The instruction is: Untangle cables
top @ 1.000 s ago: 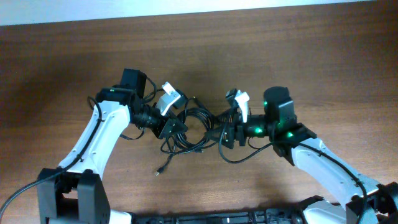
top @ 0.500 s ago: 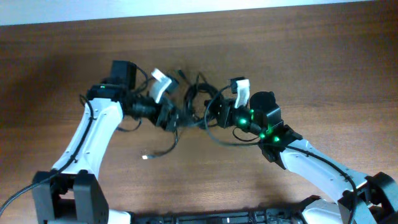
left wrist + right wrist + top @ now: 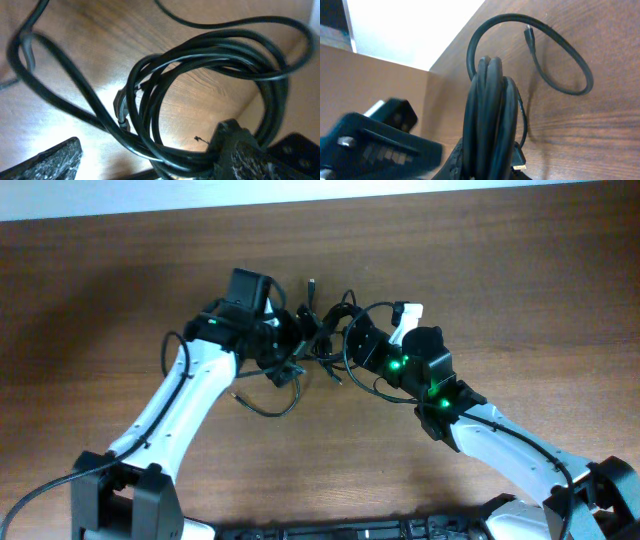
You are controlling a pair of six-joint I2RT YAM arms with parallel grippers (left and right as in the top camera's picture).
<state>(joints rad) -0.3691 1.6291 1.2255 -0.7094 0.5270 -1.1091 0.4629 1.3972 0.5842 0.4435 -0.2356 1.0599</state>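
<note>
Most cables (image 3: pixel 322 332) sit bunched at the overhead view's upper centre. Your right gripper (image 3: pixel 352 348) clamps the coil; your left gripper (image 3: pixel 283 358) gapes beside it. One strand (image 3: pixel 262 406) trails lower left, so untangling looks barely begun.

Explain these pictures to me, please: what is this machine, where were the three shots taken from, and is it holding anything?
These are two robot arms at a wooden table, each ending in a two-finger gripper. One picture looks down from above. The other two come from small cameras on the wrists, so they are close-ups. Between the arms is a tangle of thin black cables. The right gripper is shut on a bunch of cable strands. The left gripper is open, its fingers wide apart at a coil.
</note>
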